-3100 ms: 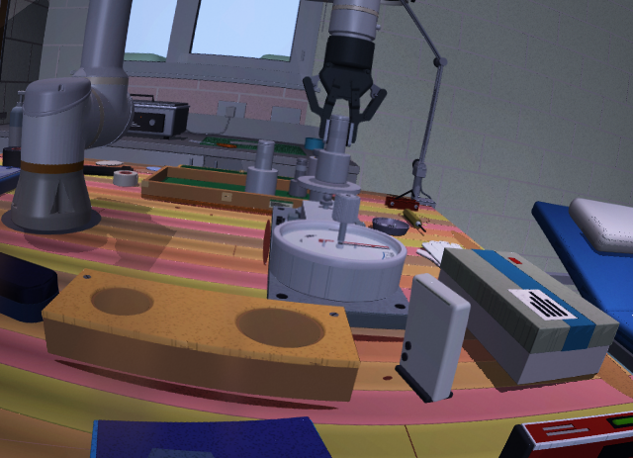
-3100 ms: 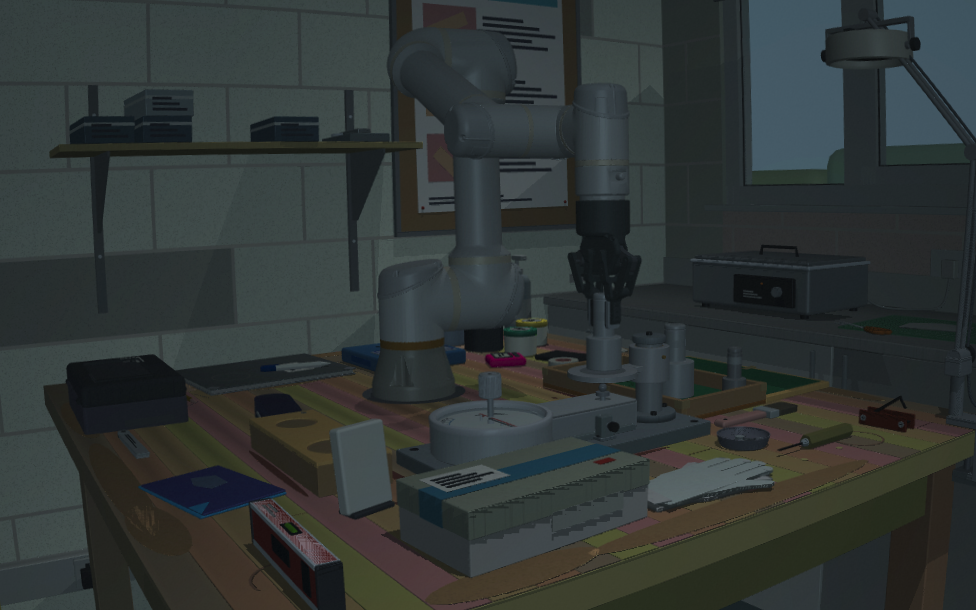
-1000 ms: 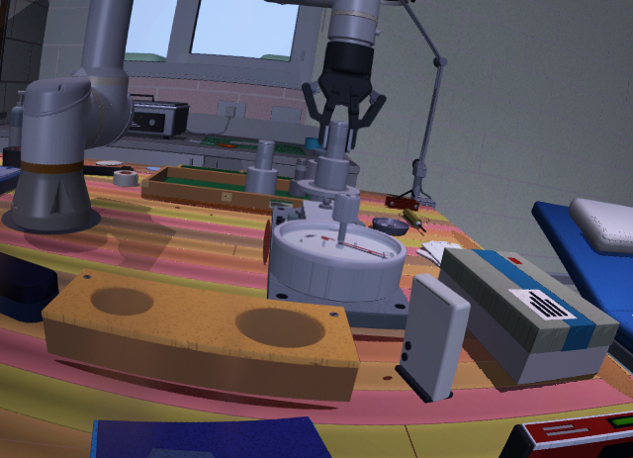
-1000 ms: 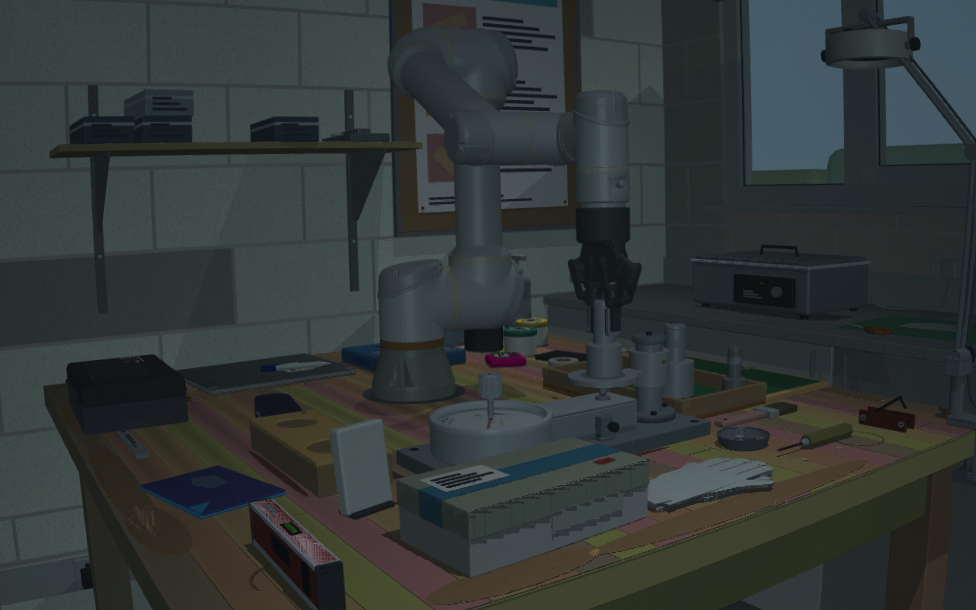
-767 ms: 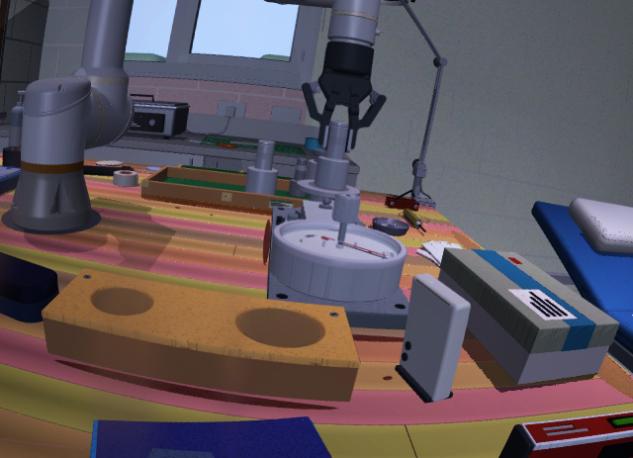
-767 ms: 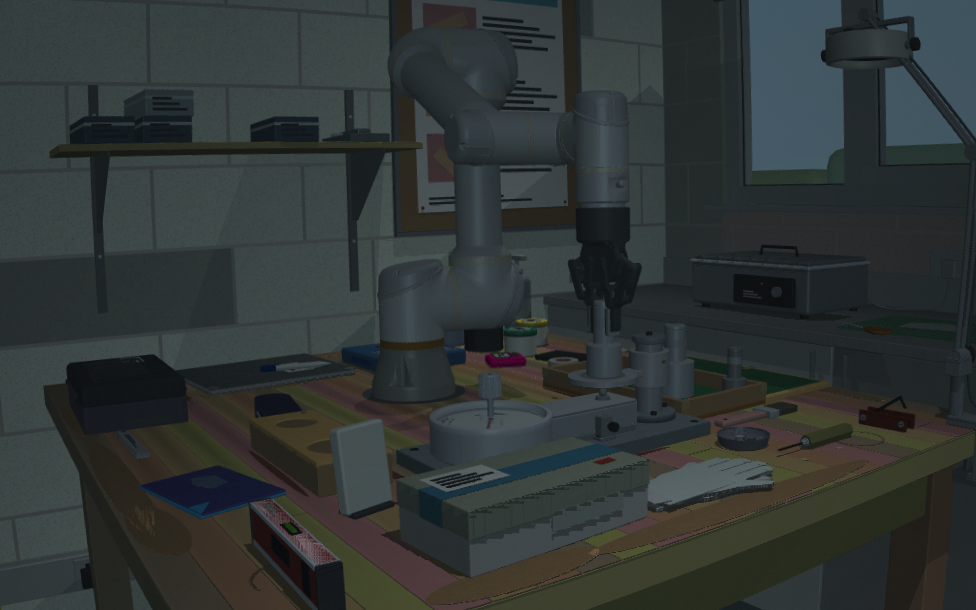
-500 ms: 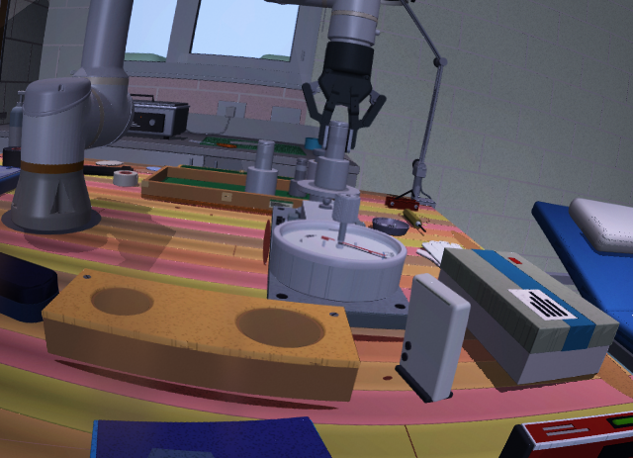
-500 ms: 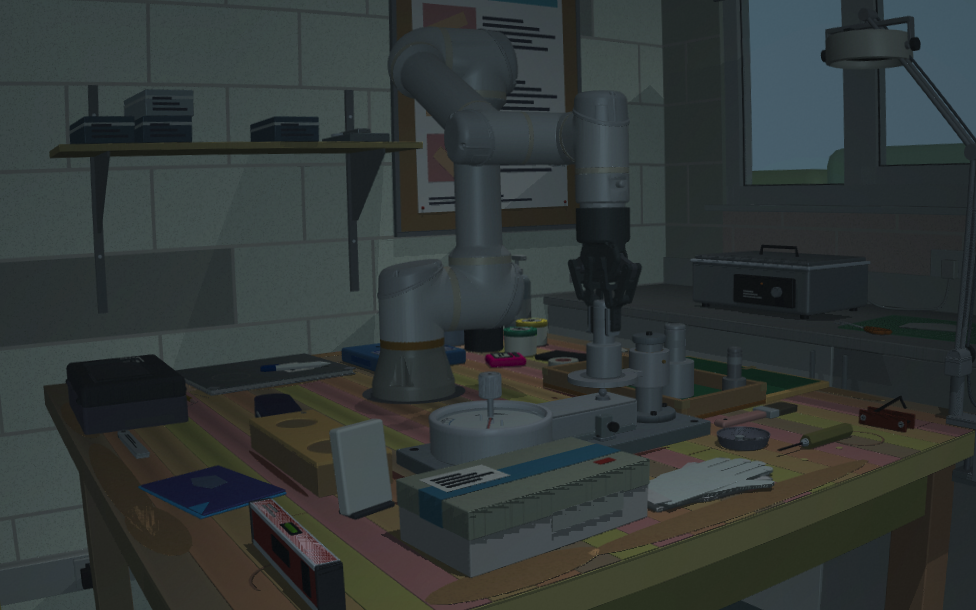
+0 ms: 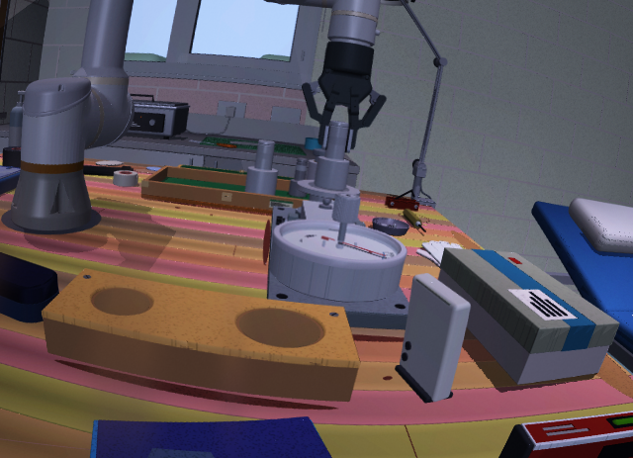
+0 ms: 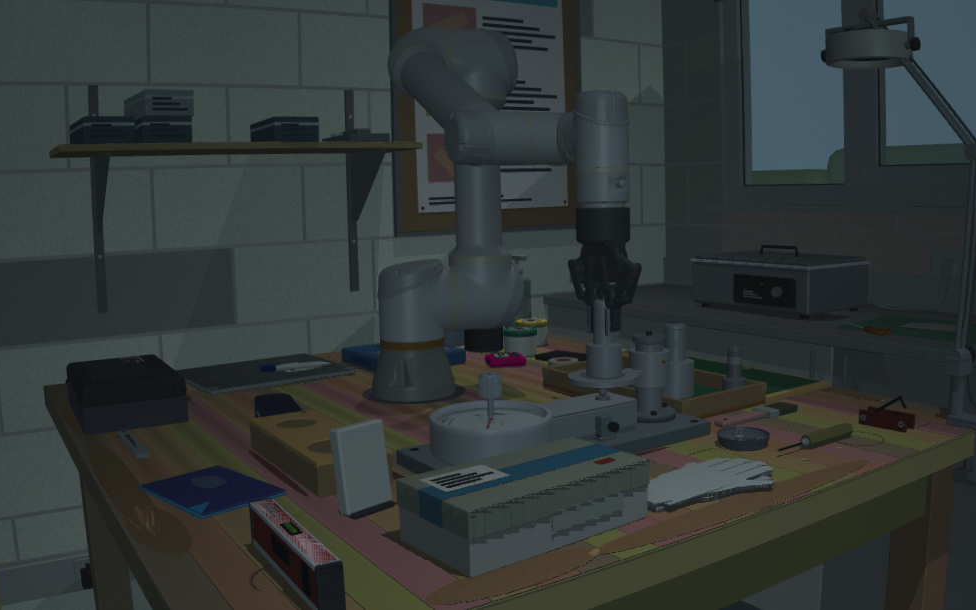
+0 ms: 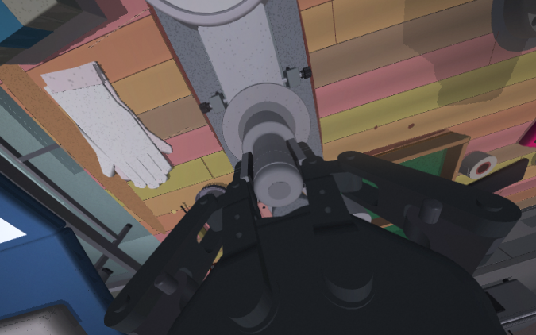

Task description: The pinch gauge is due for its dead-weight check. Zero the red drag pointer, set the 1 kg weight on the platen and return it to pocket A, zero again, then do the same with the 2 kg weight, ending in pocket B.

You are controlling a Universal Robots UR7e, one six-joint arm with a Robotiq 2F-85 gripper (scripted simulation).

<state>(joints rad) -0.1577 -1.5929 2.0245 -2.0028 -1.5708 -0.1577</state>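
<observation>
The pinch gauge sits mid-bench, with its round dial facing up. A knob stands over the dial centre, and the red drag pointer lies across the dial face. Behind the dial is the round platen. A grey stepped weight stands on the platen. A second grey weight stands in the tray behind. The wooden pocket block lies in front, and its small pocket and large pocket are empty. My gripper is closed around the stem of the weight on the platen.
Behind the gauge a wooden tray with a green lining holds the other weights. A lamp stand rises at the far right. A grey box and a small white unit stand right of the gauge. A glove lies near the edge.
</observation>
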